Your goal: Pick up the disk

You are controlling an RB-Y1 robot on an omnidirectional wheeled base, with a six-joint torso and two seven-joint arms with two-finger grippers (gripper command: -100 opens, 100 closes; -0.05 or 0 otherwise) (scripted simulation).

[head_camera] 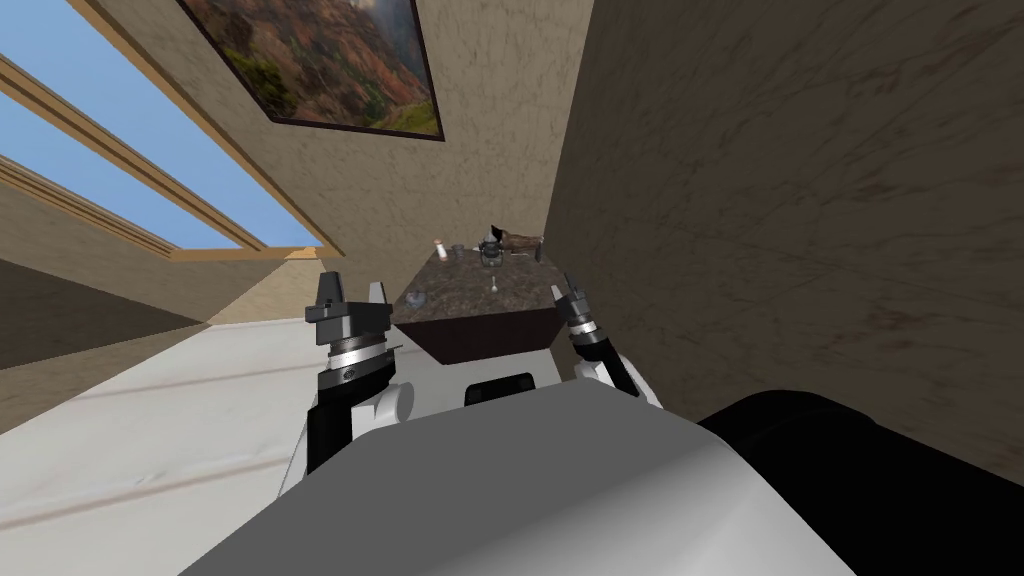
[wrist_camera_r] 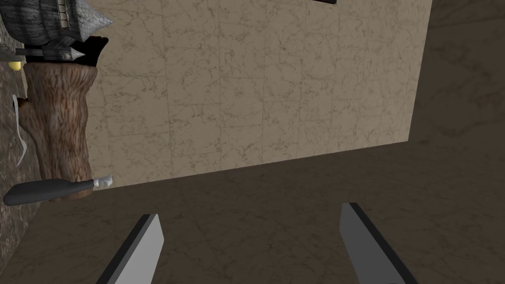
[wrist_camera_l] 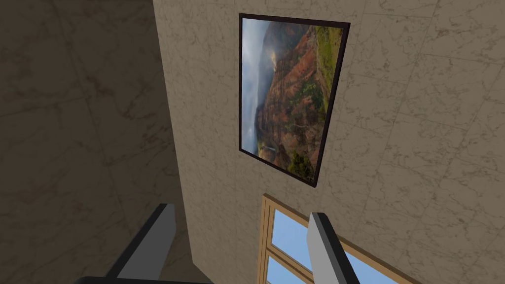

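A small flat grey round thing, which I take for the disk (head_camera: 415,298), lies near the front left corner of a dark stone-topped table (head_camera: 470,300) ahead of me. My left gripper (head_camera: 352,290) is raised just left of that corner, beside the disk and apart from it; its fingers (wrist_camera_l: 153,241) stand open with nothing between them. My right gripper (head_camera: 566,289) hovers at the table's front right corner, also open (wrist_camera_r: 251,246) and holding nothing.
At the table's back stand a small white bottle (head_camera: 440,249), a dark jar-like thing (head_camera: 490,250) and a brown bark-covered block (wrist_camera_r: 59,123) with a dark-handled tool (wrist_camera_r: 49,191). A small spoon-like thing (head_camera: 493,288) lies mid-table. A brown wall (head_camera: 780,220) runs close along the right.
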